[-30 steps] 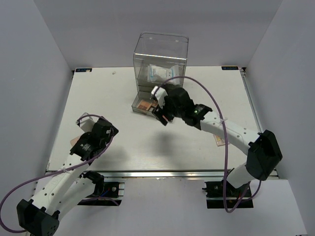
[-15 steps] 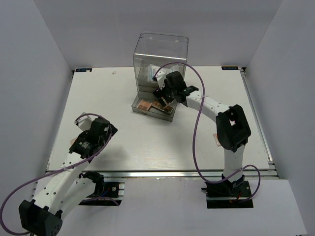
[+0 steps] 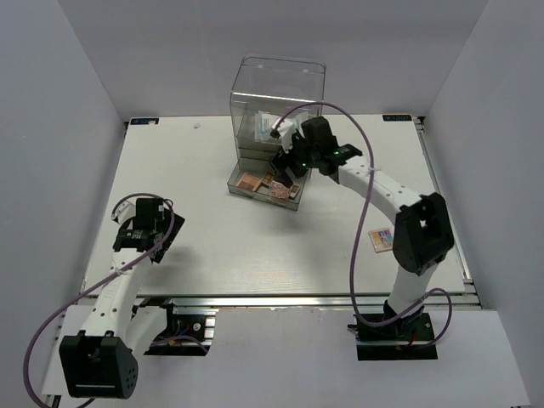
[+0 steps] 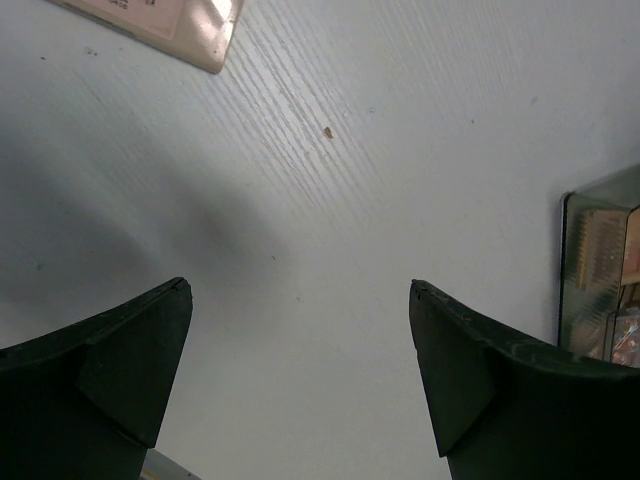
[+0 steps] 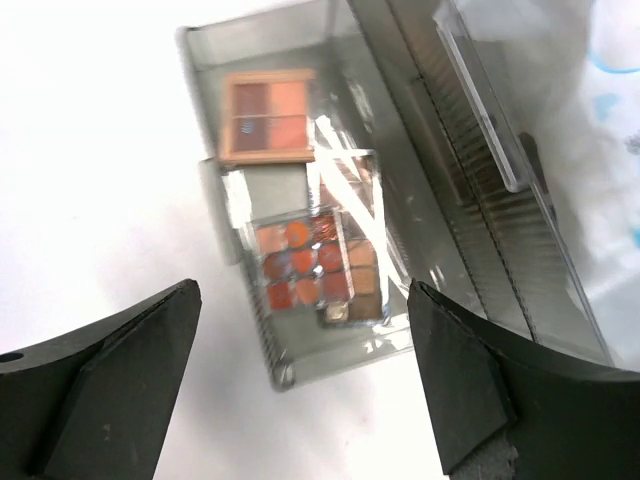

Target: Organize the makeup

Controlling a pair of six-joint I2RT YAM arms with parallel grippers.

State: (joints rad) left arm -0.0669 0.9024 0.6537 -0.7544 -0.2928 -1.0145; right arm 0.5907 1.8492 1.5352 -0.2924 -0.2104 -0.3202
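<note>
The right gripper [image 5: 302, 292] hung with jaws wide apart over the open drawer [image 5: 268, 192], where a brown palette [image 5: 267, 115] and a multicoloured palette [image 5: 300, 265] lay below, between them. The left gripper [image 4: 300, 290] gaped too, empty, with a pale palette [image 4: 170, 25] lying beyond its fingertips.

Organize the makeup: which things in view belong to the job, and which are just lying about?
Job: brown palette and orange palette in the open drawer; multicoloured palette on the table; pale palette ahead of the left gripper; blue-printed packet; clear drawer box.
Just there: the table itself.
</note>
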